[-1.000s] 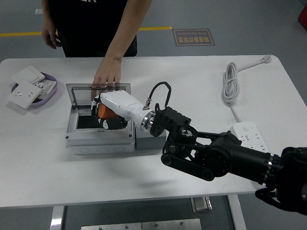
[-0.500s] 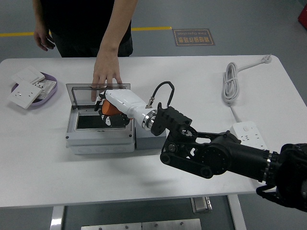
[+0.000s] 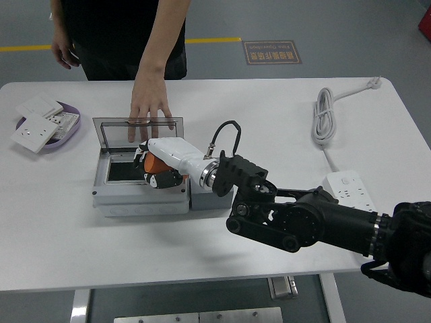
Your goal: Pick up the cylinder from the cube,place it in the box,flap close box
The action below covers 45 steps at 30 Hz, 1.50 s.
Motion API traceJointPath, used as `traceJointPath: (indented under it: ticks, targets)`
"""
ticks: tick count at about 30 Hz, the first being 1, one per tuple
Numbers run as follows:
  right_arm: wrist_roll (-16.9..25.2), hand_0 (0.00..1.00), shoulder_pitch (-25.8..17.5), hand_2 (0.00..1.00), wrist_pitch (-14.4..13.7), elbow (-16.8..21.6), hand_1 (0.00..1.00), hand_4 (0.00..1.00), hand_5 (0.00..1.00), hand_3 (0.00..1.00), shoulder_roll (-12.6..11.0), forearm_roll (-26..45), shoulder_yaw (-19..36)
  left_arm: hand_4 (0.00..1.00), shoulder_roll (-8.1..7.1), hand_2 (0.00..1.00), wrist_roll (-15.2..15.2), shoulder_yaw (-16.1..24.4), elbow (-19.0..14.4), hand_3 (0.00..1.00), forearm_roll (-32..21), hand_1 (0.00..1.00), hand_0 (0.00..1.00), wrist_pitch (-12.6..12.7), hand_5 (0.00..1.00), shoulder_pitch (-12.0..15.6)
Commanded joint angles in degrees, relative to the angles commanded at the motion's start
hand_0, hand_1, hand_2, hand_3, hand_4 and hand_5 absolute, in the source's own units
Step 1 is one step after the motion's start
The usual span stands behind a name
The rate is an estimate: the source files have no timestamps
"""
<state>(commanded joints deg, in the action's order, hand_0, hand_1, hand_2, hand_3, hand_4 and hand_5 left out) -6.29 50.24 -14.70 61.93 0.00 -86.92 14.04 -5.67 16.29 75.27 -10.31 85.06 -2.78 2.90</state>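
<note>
The robot hand [image 3: 156, 169] grips the orange cylinder [image 3: 154, 163] over the open box [image 3: 140, 183]; beyond it, a person's hand [image 3: 149, 106] rests on the lid [image 3: 137, 130].

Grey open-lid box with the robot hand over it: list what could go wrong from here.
1. The person's hand rests on the clear hinged lid of the grey plastic box; a push from those fingers could flap it shut too soon.
2. The right hand is over the box opening, curled on what looks like the orange cylinder; the lid could strike it if the hand lingers.
3. The cylinder is mostly hidden, so a tilted release may leave it jamming the lid.
</note>
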Motion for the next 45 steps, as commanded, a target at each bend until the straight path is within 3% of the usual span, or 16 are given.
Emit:
traceJointPath:
  ticks: [4,5,11,12,24,33,40,42,45]
  targets:
    - [0.08,0.696,0.08,0.672,0.55,-0.36,0.668,0.199,0.085,0.649,0.00,-0.30,-0.01,0.645,0.00,0.591,-0.04,0.11,0.00,0.585,0.25,0.590,0.604,-0.01,0.205,-0.10]
    - [0.10,0.793,0.09,0.776,0.60,-0.44,0.744,0.590,0.140,0.736,0.00,-0.38,0.03,0.645,0.00,0.591,-0.03,0.15,0.00,0.585,0.33,0.590,0.603,-0.02,0.206,-0.13]
    - [0.29,0.793,0.13,0.776,0.59,-0.67,0.744,0.590,0.140,0.736,0.00,-0.60,0.46,0.645,0.04,0.591,-0.03,-0.07,0.00,0.585,0.30,0.590,0.603,-0.08,0.206,-0.17]
    - [0.33,0.818,0.15,0.785,0.51,-0.67,0.759,0.698,0.164,0.793,0.00,-0.59,0.56,0.645,0.04,0.591,-0.03,-0.07,0.00,0.585,0.33,0.590,0.603,-0.07,0.207,-0.19]
    - [1.36,0.826,-0.72,0.782,-0.06,0.58,0.761,0.769,0.195,0.796,0.00,1.32,2.32,0.644,0.10,0.591,-0.03,0.12,0.00,0.584,0.69,0.590,0.603,-0.11,0.205,-0.11]
    - [3.71,0.826,-5.70,0.776,3.33,8.30,0.758,0.780,0.209,0.791,-0.17,11.99,10.95,0.644,0.51,0.591,-0.01,-0.14,0.00,0.584,-0.19,0.590,0.604,0.07,0.204,0.79]
    - [4.46,0.821,-7.00,0.756,5.63,15.07,0.744,0.755,0.221,0.773,-4.36,14.93,18.88,0.644,0.61,0.591,-0.28,-0.43,0.00,0.585,-0.68,0.590,0.604,0.16,0.204,0.49]
    - [4.67,0.819,-7.02,0.746,6.22,16.42,0.738,0.701,0.248,0.744,-6.44,14.65,21.72,0.642,0.66,0.591,-0.27,-0.41,0.00,0.584,-0.62,0.589,0.604,0.15,0.203,0.46]
    - [4.70,0.819,-7.05,0.746,6.78,16.86,0.738,0.701,0.248,0.744,-8.38,14.29,24.82,0.642,0.68,0.591,-0.23,-0.35,0.00,0.584,-0.53,0.589,0.604,0.14,0.203,0.41]
